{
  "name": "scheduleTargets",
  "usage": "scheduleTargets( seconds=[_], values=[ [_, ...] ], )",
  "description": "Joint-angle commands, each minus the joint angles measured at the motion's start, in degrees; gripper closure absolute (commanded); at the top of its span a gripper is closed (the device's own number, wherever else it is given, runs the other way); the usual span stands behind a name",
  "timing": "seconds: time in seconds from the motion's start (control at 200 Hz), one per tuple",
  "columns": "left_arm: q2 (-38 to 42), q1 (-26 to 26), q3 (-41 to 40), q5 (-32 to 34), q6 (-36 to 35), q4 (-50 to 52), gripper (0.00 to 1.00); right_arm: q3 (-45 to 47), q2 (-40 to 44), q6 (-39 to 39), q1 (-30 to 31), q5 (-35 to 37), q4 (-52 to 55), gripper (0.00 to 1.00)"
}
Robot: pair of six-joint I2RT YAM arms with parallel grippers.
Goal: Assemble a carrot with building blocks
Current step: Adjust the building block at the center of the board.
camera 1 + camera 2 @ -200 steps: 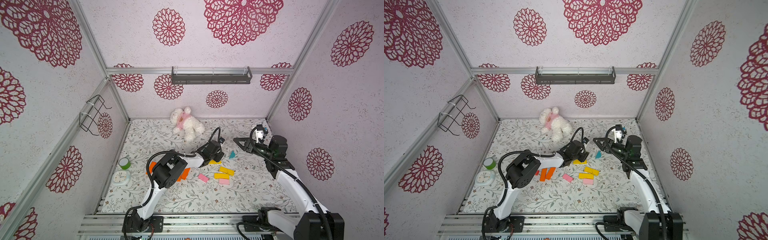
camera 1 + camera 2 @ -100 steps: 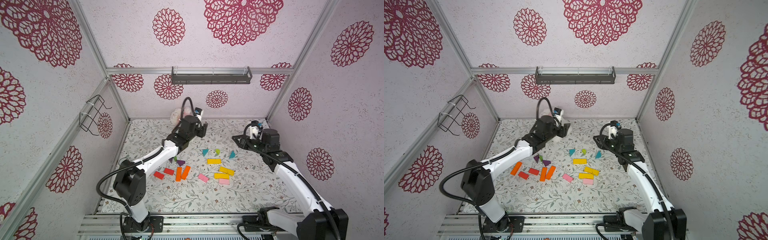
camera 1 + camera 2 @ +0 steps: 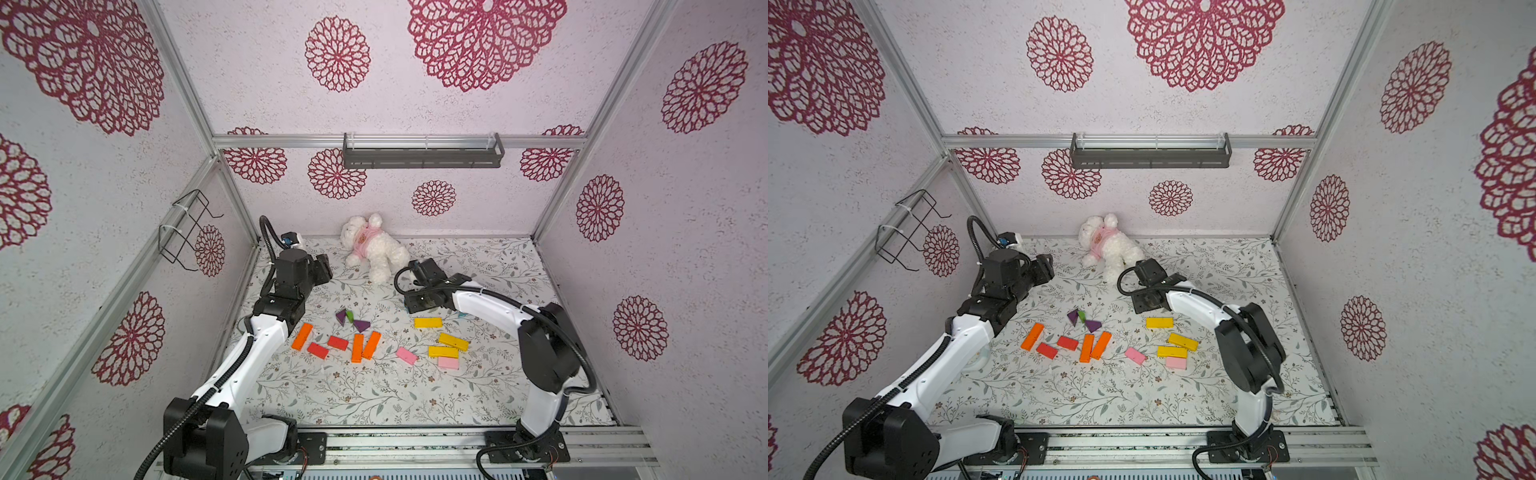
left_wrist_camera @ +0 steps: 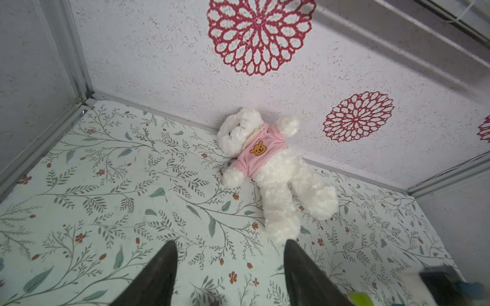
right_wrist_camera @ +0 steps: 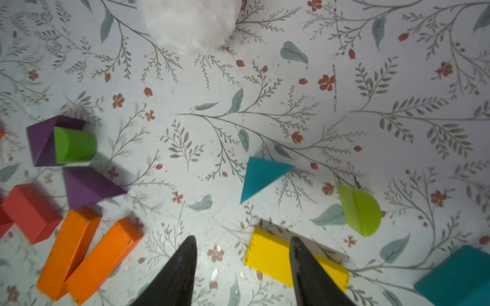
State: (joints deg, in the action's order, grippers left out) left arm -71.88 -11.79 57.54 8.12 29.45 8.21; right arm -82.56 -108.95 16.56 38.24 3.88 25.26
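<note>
While left claw [image 4: 230, 241] and right claw [image 5: 243, 237] gape empty, plush bear [image 4: 275, 185] in pink, bear-face patch [image 4: 258, 150] on chest

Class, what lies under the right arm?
Right wrist view shows a teal triangle, a lime block and a teal block; in both top views the right arm mostly covers them.

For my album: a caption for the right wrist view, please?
Open jaws over floral mat: orange bars, purple triangles, teal triangle, yellow bar.
</note>
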Motion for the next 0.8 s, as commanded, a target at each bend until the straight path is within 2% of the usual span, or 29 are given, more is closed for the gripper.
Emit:
scheduleTargets(
  seconds=[0.0,0.19,0.29,0.38,0.455,0.661,0.796],
  values=[
    [1.6,0.4,0.5,-2.8,4.1,-2.9,0.34,-5.4,-3.4,0.3,0.3,8.0,5.5,0.43],
    [1.6,1.3,0.3,-6.9,7.3,-3.5,0.34,-11.4,-8.9,0.1,1.0,10.6,8.5,0.43],
    [1.7,1.6,0.2,-6.9,7.4,-3.5,0.34,-10.1,-6.6,-0.5,0.7,13.3,7.6,0.43],
    [1.4,1.9,0.0,-7.1,8.0,-3.8,0.34,-8.5,-4.0,-1.1,-1.0,13.7,7.7,0.49],
    [1.2,2.2,0.0,-7.4,8.1,-3.8,0.34,-6.2,-2.4,-1.9,-2.2,14.0,8.4,0.50],
    [0.0,2.7,0.1,-9.0,9.4,-4.0,0.34,1.1,0.6,-4.2,-3.8,12.4,7.9,0.40],
    [-1.0,3.1,0.3,-9.6,9.9,-4.0,0.35,3.2,0.5,-4.7,-5.1,11.9,6.8,0.38]
  ],
)
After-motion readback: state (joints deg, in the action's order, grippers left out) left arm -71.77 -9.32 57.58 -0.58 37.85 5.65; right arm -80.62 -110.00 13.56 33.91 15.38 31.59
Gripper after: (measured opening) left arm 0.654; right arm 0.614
